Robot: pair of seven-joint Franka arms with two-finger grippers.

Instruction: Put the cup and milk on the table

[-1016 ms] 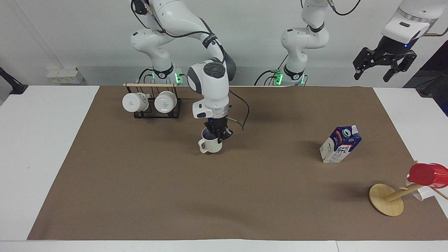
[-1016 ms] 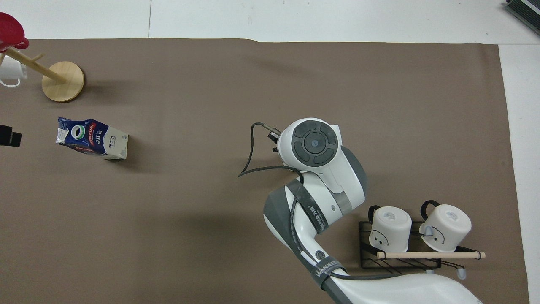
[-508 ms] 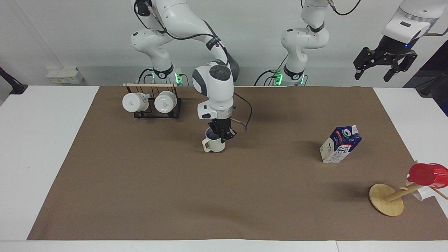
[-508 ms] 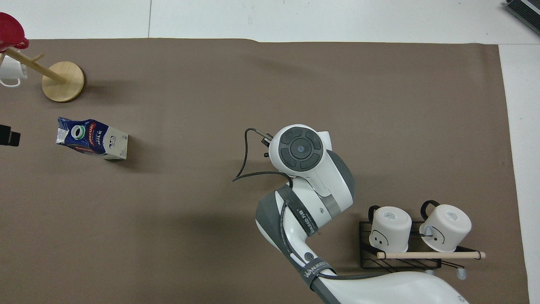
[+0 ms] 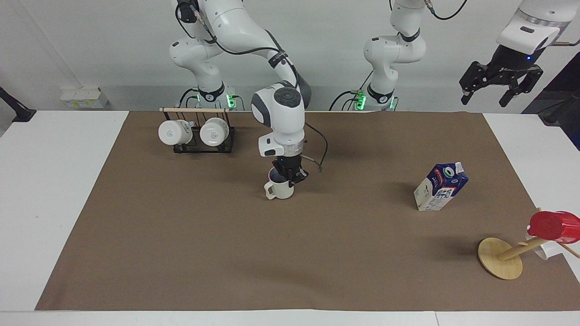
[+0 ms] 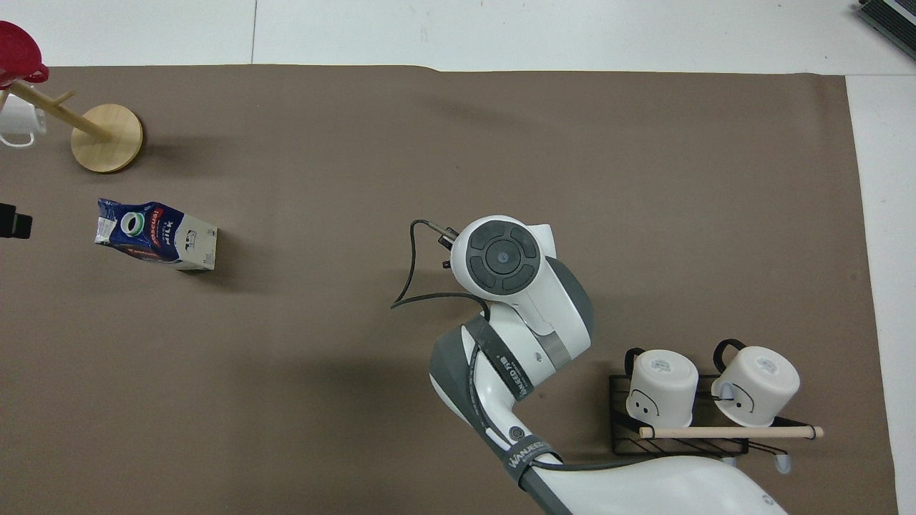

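The cream-beige cup (image 5: 280, 189) is at the middle of the brown sheet of the table (image 5: 181, 249), upright, its handle toward the right arm's end. My right gripper (image 5: 290, 177) points straight down and is shut on the cup's rim; the cup is at or just above the sheet. In the overhead view the right wrist (image 6: 502, 256) hides the cup. The blue and white milk carton (image 5: 440, 186) stands on the sheet toward the left arm's end and also shows in the overhead view (image 6: 154, 234). My left gripper (image 5: 502, 88) waits high up, open and empty, past that end of the sheet.
A black rack with two whiter mugs (image 5: 197, 133) stands near the right arm's base and shows in the overhead view (image 6: 705, 400). A wooden stand (image 5: 500, 258) with a red cup (image 5: 553, 225) and a white mug leans at the left arm's end, farther from the robots than the milk.
My right gripper has carried the cup a short way toward the left arm's end, staying low over the sheet. The left gripper has barely moved. The milk has not moved.
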